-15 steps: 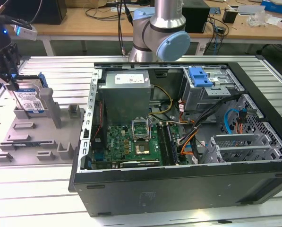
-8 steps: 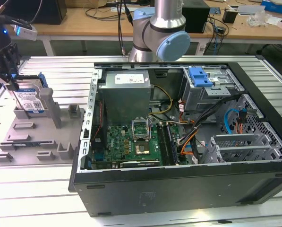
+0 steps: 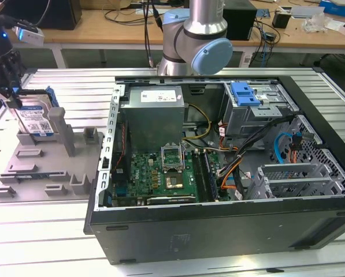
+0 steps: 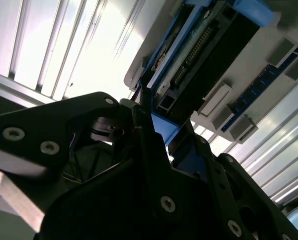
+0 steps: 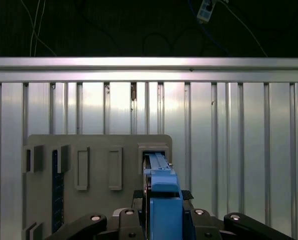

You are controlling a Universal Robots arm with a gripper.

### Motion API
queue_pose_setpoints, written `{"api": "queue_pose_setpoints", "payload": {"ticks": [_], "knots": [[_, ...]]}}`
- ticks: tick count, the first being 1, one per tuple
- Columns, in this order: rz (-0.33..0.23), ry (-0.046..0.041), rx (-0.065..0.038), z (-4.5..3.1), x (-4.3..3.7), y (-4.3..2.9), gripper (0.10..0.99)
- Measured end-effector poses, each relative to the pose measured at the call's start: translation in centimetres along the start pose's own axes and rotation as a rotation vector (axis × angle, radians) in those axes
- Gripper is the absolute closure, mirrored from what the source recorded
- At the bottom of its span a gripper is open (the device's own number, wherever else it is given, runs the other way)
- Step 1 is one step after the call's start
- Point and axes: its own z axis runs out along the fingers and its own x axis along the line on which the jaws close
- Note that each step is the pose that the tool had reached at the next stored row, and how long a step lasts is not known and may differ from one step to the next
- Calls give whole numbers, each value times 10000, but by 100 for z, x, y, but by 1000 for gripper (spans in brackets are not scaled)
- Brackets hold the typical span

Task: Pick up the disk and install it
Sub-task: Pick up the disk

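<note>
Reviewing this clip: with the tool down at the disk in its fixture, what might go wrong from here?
1. The tool sits at one end of the upright disk, not mid-span. A lift may tilt the disk and jam it in the grey fixture.
2. Loose cables cross the open case near the drive bay, so the disk might snag there.

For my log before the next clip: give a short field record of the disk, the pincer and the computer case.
disk: standing on edge in a slot of the grey fixture plate, exterior view's left
pincer: at the disk's upper edge; grip unclear
computer case: open, exterior view's right
install: not yet done; disk outside the case
</note>
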Motion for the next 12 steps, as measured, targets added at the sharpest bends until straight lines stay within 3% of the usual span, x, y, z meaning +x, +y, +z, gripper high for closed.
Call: {"api": "queue_pose_setpoints", "payload": {"ticks": [11,12], "knots": [[-1,0,8,-287,0,10,718],[0,0,11,-340,0,12,718]]}}
